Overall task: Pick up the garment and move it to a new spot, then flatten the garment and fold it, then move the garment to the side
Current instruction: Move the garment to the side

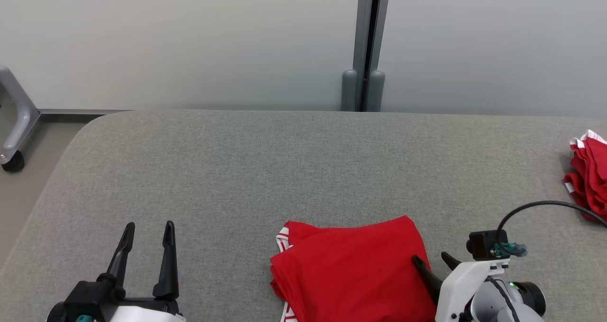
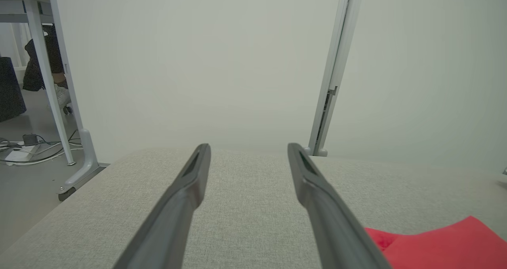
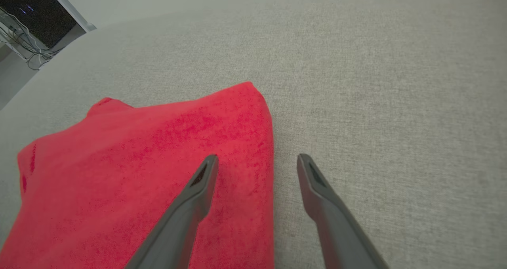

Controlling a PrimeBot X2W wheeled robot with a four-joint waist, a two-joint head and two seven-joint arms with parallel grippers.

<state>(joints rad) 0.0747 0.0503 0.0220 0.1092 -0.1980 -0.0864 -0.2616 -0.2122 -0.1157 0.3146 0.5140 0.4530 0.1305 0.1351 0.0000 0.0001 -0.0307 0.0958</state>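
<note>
The garment [image 1: 351, 270] is red with white stripes on its edge. The desk [image 1: 227, 170] is grey. The far right cloth [image 1: 590, 175] is red and white too.

The garment [image 1: 351, 270] lies on the table's [image 1: 237, 170] near side, with another cloth [image 1: 588, 175] well apart to its right

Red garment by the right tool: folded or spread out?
Folded. The red garment lies as a compact rectangle on the grey table, with stacked layers visible along its left edge in the head view.
</note>
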